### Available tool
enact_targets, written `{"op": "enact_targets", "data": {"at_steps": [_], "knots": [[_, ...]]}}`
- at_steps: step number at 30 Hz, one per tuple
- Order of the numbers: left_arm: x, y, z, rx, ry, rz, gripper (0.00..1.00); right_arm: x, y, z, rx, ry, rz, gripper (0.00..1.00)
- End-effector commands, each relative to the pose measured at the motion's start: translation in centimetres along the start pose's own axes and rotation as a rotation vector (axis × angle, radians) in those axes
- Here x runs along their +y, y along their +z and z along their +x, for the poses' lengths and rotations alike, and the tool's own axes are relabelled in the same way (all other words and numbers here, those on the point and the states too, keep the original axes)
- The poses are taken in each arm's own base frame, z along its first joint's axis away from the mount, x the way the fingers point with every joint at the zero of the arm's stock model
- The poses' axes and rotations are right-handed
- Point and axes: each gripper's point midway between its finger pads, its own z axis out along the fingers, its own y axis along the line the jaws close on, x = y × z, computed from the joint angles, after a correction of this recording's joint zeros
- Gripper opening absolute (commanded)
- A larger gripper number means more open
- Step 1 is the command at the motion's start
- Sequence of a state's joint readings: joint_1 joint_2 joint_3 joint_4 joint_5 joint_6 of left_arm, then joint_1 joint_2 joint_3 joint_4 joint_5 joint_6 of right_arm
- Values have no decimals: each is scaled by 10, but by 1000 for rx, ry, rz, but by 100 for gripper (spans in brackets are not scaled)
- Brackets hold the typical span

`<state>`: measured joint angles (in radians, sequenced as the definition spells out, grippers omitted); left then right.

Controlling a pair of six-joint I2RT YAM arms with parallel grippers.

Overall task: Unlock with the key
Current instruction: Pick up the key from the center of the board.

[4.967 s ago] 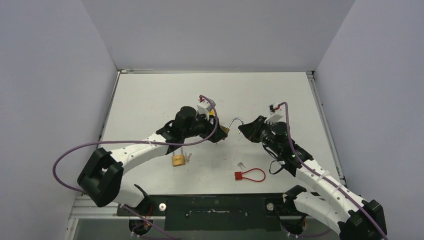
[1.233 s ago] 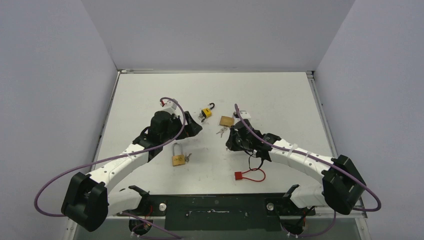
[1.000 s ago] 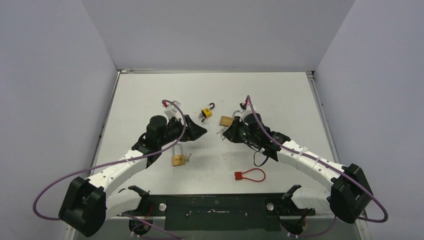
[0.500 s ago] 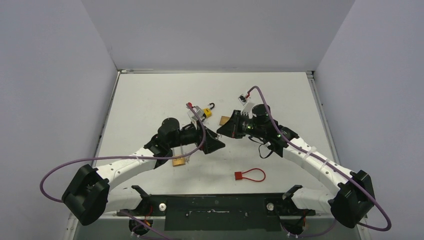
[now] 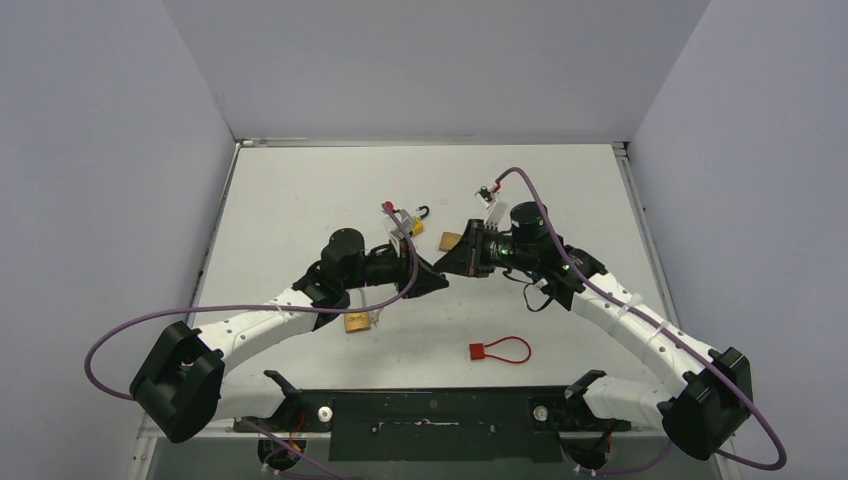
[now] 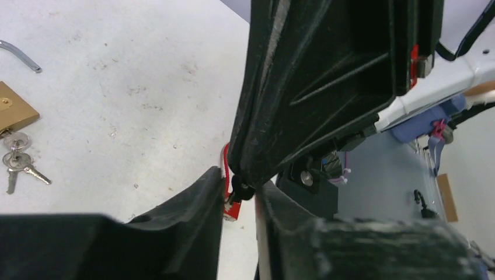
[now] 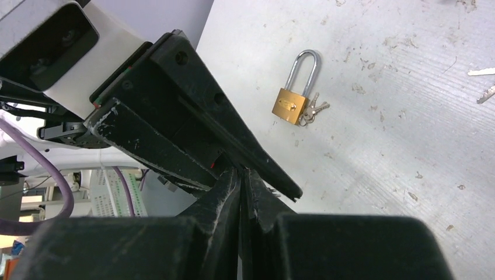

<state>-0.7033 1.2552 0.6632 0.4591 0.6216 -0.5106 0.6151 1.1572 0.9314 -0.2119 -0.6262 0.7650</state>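
The right gripper (image 7: 240, 172) is closed; the left gripper (image 6: 240, 182), I cannot tell. The keys (image 7: 314, 109) look tiny, hard and slippery: pinch a flat head.

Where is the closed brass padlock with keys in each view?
Top external: closed brass padlock centre-left, beside the left arm.
Left wrist: not in it; the padlock at the left edge has an open shackle.
Right wrist: closed brass padlock, upper centre.
Shared landmark: left gripper, seen in every view.

Pale grey walls (image 5: 430, 60) closing in on three sides, scuffed white counter (image 5: 290, 190) boxed between them, black rail (image 5: 440, 425) along the near edge, soft even light
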Motion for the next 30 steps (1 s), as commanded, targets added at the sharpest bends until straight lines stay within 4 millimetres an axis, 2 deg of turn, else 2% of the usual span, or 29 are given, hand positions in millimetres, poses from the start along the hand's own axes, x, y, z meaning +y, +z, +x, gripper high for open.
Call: {"op": "enact_targets", "data": {"at_steps": [1,2,3,5,7,9,10,12,15,17,23,27,30], "knots": [[-19,2,-21,-25,51,84,10,16,-6,-14,-23,-17,-37,0],[-21,2,-21,-24,48,89,3,15,-5,-14,-22,-15,-33,0],[-22,2,-21,-25,45,96,0,13,-5,-14,-21,-12,-29,0],[-25,2,-25,-39,39,110,0,11,-4,-15,-30,-12,-20,0],[-28,1,-29,-56,29,120,0,7,-6,-19,-56,-14,-1,20],[-31,0,-33,-69,10,133,0,5,-10,-24,-98,-28,17,48],[-34,0,-35,-78,-1,145,0,6,-12,-28,-127,-38,18,57],[-41,-2,-43,-104,-30,177,0,7,-19,-35,-187,-56,19,68],[-52,-4,-54,-144,-110,225,0,14,-29,-45,-281,-96,-17,73],[-55,-4,-63,-171,-223,235,0,22,-36,-47,-339,-124,-69,74],[-74,-15,-93,-294,-448,332,0,40,-50,-39,-407,-149,-211,74],[-77,-17,-101,-323,-467,342,0,47,-53,-38,-420,-121,-261,73],[-74,-17,-99,-326,-465,334,1,48,-54,-39,-431,-113,-267,70]]}}
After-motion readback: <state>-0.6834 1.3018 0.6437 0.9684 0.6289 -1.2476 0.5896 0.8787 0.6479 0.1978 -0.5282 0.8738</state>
